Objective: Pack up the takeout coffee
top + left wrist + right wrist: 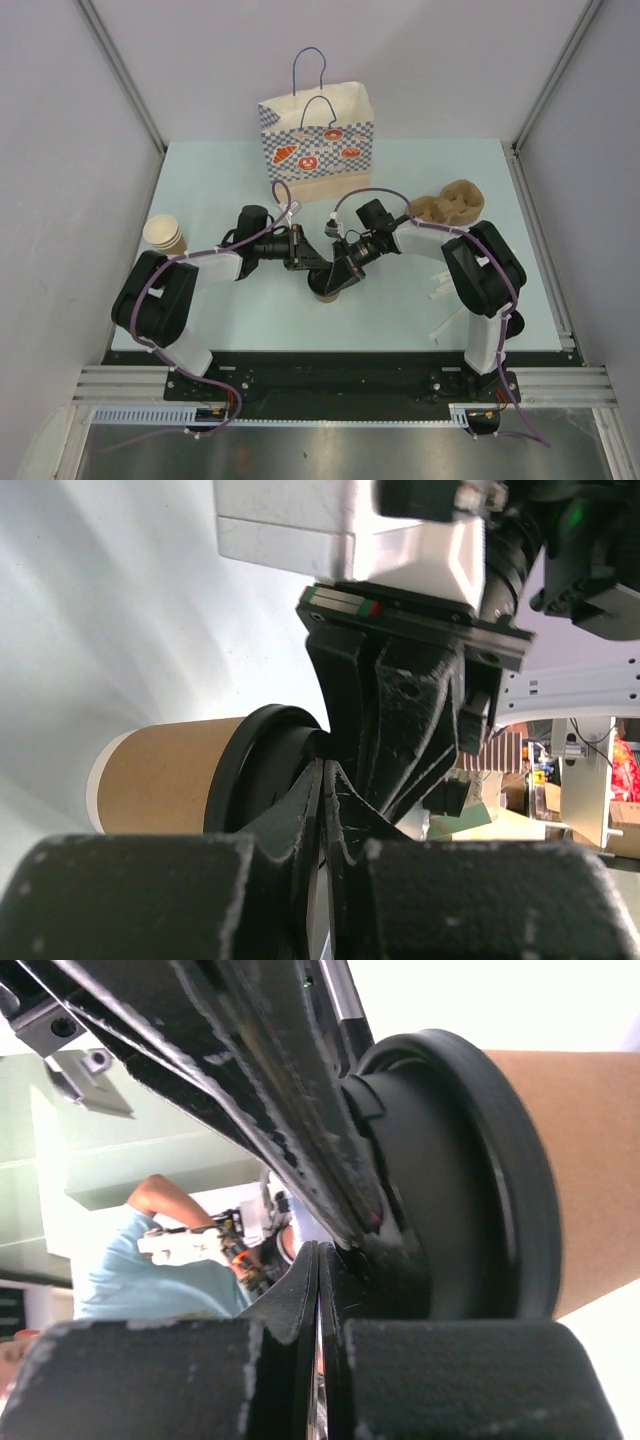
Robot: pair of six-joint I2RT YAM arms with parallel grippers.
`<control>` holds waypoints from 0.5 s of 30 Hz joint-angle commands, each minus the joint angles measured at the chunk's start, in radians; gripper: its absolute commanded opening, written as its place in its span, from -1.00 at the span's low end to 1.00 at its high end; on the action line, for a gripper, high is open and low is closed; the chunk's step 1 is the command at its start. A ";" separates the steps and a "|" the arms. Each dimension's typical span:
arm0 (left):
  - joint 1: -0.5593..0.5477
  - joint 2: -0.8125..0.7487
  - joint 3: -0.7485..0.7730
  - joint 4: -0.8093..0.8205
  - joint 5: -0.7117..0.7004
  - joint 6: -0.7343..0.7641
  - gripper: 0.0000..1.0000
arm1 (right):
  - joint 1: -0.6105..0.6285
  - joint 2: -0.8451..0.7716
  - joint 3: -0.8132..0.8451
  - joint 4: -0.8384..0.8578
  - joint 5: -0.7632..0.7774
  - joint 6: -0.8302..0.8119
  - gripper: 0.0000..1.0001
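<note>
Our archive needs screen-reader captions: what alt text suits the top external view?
The left gripper and right gripper meet at centre over the takeout coffee, mostly hidden beneath them. A checkered paper bag stands behind them, stacked cups far left, a cup carrier right.

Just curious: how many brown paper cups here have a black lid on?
1. The small brown kraft paper cup with a round black plastic lid stands at the centre of the top view. The stack of lidless brown cups at left has none. Others may be hidden.

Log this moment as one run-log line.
left fingers: shut, at lid | right fingers: shut, at lid | takeout coffee: on table, outside paper bag
</note>
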 commanded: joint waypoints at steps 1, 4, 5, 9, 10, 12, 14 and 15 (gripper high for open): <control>0.009 0.068 -0.045 -0.059 -0.074 0.067 -0.81 | -0.040 0.101 -0.054 0.003 0.266 -0.065 -1.00; 0.009 0.091 -0.040 -0.063 -0.077 0.070 -0.82 | -0.043 0.112 -0.054 0.009 0.263 -0.056 -1.00; 0.009 0.092 -0.039 -0.063 -0.079 0.070 -0.82 | -0.043 0.113 -0.054 0.012 0.263 -0.054 -1.00; 0.007 0.085 -0.040 -0.057 -0.076 0.070 -0.82 | -0.043 0.121 -0.060 0.013 0.269 -0.054 -1.00; 0.007 0.071 -0.042 -0.057 -0.074 0.068 -0.82 | -0.042 0.123 -0.063 0.012 0.269 -0.053 -1.00; 0.007 0.057 -0.046 -0.052 -0.073 0.065 -0.82 | -0.037 0.117 -0.066 0.012 0.283 -0.054 -1.00; 0.005 0.033 -0.051 -0.051 -0.070 0.065 -0.82 | -0.035 0.109 -0.073 0.010 0.299 -0.056 -1.00; 0.004 0.023 -0.057 -0.051 -0.071 0.064 -0.82 | -0.035 0.106 -0.074 0.010 0.306 -0.057 -1.00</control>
